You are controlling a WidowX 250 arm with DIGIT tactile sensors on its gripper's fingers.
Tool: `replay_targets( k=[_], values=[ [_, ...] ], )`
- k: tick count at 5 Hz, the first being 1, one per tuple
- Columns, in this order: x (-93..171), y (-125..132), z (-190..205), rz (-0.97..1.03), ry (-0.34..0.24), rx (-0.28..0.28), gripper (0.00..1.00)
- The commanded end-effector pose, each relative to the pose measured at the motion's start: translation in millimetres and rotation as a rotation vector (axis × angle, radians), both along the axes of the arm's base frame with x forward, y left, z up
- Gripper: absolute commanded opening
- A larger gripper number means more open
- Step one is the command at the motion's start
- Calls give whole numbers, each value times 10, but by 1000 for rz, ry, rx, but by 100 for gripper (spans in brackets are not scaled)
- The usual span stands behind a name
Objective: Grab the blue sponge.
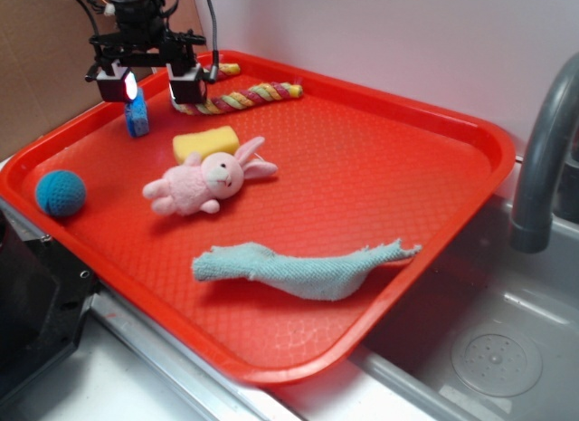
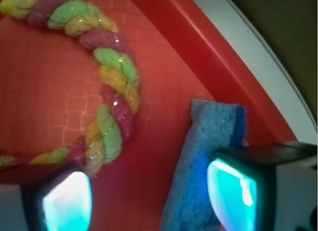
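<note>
The blue sponge [image 1: 137, 120] stands on edge at the far left of the red tray [image 1: 380, 167]. In the wrist view the blue sponge [image 2: 203, 156] lies between the fingers, close against the right finger's pad [image 2: 232, 193]. My gripper [image 1: 152, 84] hangs just above the sponge with its jaws wide apart and nothing held. In the wrist view the gripper [image 2: 149, 198] shows both lit pads, with bare tray between the left pad [image 2: 67, 201] and the sponge.
A braided rope toy [image 1: 244, 97] lies behind the gripper; it also shows in the wrist view [image 2: 112, 102]. A yellow sponge [image 1: 206, 142], pink plush bunny [image 1: 206, 182], teal crocheted ball [image 1: 61, 192] and light-blue rag [image 1: 298, 269] lie on the tray. A sink and faucet [image 1: 543, 158] stand to the right.
</note>
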State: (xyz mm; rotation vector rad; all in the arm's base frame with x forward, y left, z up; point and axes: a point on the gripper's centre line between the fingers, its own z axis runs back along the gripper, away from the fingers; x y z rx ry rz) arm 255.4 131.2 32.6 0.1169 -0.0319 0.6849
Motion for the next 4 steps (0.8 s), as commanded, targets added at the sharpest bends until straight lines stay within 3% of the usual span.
replay_targets(
  k=[1, 4],
  values=[
    [-10, 110, -71, -43, 44, 24, 0],
    [9, 94, -81, -54, 72, 50, 0]
  ],
)
